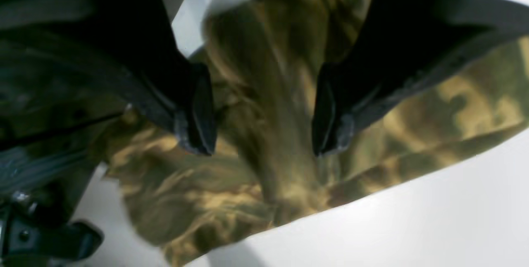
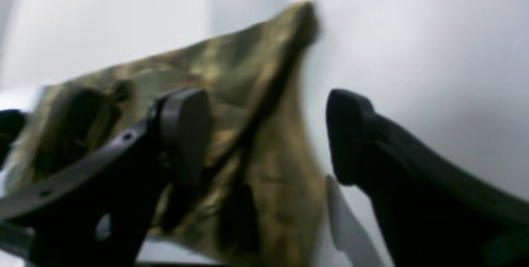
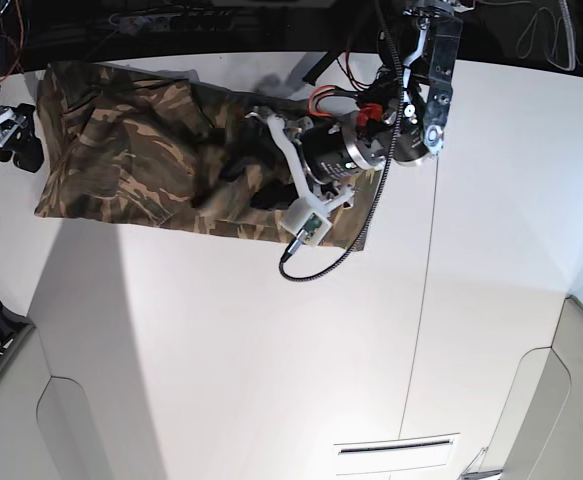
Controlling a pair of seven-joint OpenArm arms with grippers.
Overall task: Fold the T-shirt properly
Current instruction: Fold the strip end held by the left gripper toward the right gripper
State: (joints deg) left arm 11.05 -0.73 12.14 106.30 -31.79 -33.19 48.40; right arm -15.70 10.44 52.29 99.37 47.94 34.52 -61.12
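In the left wrist view, the left gripper [image 1: 264,114] has its two dark fingers [image 1: 198,110] spread apart, one at the left centre and one at the right centre of the frame. Between and below them the T-shirt [image 1: 264,93] fills the middle, with a raised wrinkle of camouflage cloth running up through the gap; the fingers do not pinch it, and whether the tips touch the cloth I cannot tell. The white table [image 1: 413,217] shows in the lower right. In the right wrist view, which is blurred, the right gripper [image 2: 268,134] is also spread wide, with one finger at the lower left and the other at the lower right. The T-shirt [image 2: 231,93] lies from the left edge up to a pointed corner at the upper centre, and part of it passes between the fingers, but nothing is pinched. The table [image 2: 413,52] is bare on the right side. In the base view, the T-shirt [image 3: 121,160] lies spread in the upper left of the table [image 3: 271,350]. The left gripper [image 3: 241,180] sits over the right end of the shirt, at upper centre. The right gripper [image 3: 26,145] is at the left edge of the frame, just beside the left end of the shirt.
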